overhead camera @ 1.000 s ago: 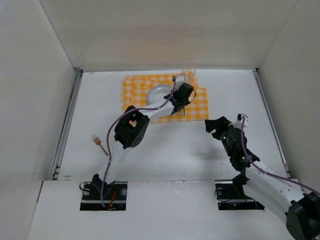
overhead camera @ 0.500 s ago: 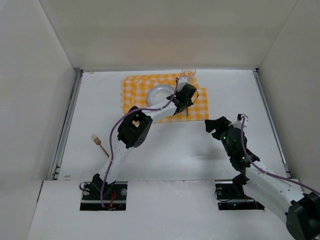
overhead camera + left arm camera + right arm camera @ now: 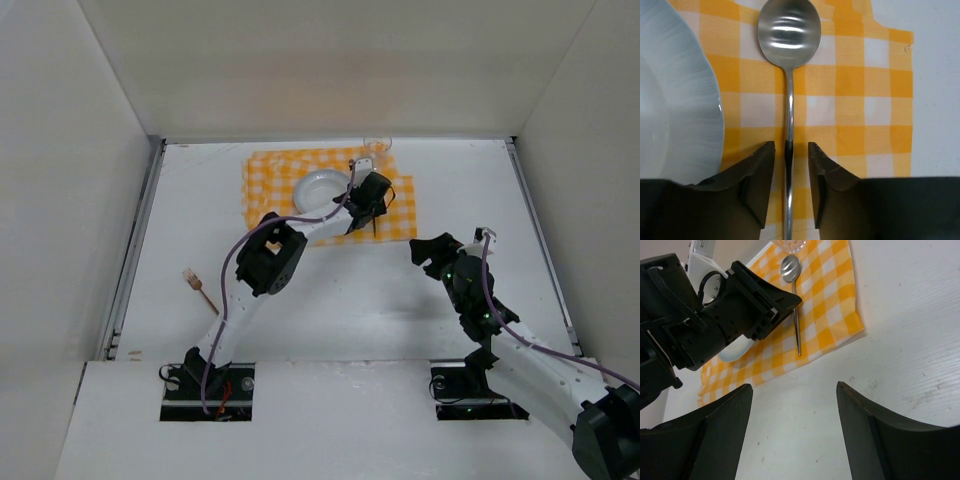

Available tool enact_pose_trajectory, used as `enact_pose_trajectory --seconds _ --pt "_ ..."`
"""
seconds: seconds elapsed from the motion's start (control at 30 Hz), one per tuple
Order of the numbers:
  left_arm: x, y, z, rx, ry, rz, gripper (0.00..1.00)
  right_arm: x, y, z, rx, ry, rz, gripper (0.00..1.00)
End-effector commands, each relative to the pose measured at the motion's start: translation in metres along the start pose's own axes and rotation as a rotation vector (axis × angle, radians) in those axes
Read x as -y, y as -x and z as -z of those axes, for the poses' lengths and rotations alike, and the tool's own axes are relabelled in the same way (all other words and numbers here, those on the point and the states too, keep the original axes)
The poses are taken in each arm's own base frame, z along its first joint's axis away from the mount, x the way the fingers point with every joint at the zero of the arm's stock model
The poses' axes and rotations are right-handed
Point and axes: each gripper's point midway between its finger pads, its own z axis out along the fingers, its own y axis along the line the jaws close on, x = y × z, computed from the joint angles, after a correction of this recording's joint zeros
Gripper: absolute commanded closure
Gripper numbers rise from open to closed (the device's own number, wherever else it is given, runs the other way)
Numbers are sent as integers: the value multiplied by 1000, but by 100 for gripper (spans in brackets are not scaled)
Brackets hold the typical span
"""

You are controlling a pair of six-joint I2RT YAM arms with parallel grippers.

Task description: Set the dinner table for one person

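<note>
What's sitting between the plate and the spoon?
Only a bare strip of cloth. The left wrist view shows the plate and the spoon lying apart, with nothing else between them.

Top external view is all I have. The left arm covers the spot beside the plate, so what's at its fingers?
Observer: A metal spoon lies flat on the checked cloth. Its handle runs between the open left fingers, with a gap on each side.
Operator: Spoon touching the plate?
Observer: No. The plate sits beside it, with a strip of cloth showing between them.
Operator: Right arm holding anything?
Observer: No. The right fingers are open over bare table, with nothing between them.
</note>
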Motion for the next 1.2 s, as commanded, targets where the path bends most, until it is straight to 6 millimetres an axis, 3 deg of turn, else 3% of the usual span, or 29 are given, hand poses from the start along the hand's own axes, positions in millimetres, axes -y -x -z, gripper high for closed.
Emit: enact_pose_trajectory --seconds 0.0,0.2,0.3,0.37,0.53,0.7,0.8,0.87,1.0,1.17 --pt "25 41 44 75 -75 25 63 -7 9 0 38 26 -20 26" --pt "33 76 100 168 -118 -5 52 -6 8 -1 35 23 -17 26" --pt "11 82 136 195 -81 -35 50 -5 7 -1 34 22 -18 26" --pt "-21 77 161 204 -23 -45 50 -6 6 -2 31 23 -16 26" --pt "-143 58 227 220 199 1 49 -13 2 -2 16 44 -7 28" --pt "-271 15 298 199 440 144 47 -21 -5 -1 -7 66 4 44" --pt "-330 -14 329 170 568 265 47 -25 -9 0 -18 76 10 47" --pt "-354 -31 341 150 626 344 51 -26 -10 0 -21 79 11 46" --pt "-381 -57 348 88 725 472 54 -27 -9 0 -18 83 9 42" --pt "-383 -65 334 49 728 463 56 -29 -5 4 -7 97 3 40"
